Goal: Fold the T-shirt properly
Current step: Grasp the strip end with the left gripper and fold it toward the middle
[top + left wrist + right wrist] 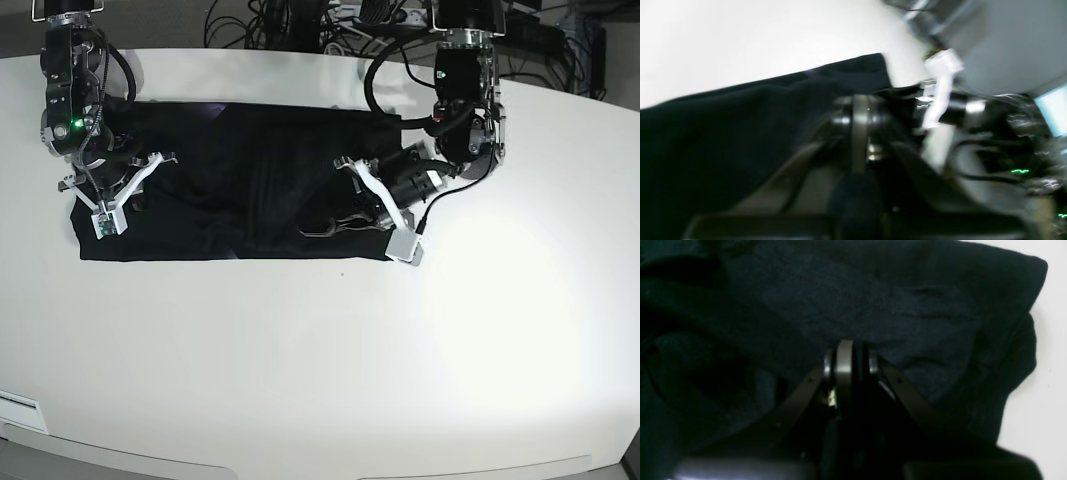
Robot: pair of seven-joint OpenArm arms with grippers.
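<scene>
The black T-shirt [230, 170] lies on the white table [320, 380] as a long flat band, plain side up, with no print showing. My right gripper [110, 195] is at its left end. In the right wrist view its jaws [848, 346] are nearly together, above the dark cloth [890, 300]. My left gripper [335, 222] is raised over the shirt's right end. The left wrist view is blurred. There the gripper [858, 103] has its jaws nearly together above the cloth [723, 133], near a corner of the shirt.
Cables and power strips [300, 25] crowd the table's back edge behind both arm bases. A lit screen [1053, 110] and wiring show at the right of the left wrist view. Bare white table [740, 40] lies around the shirt.
</scene>
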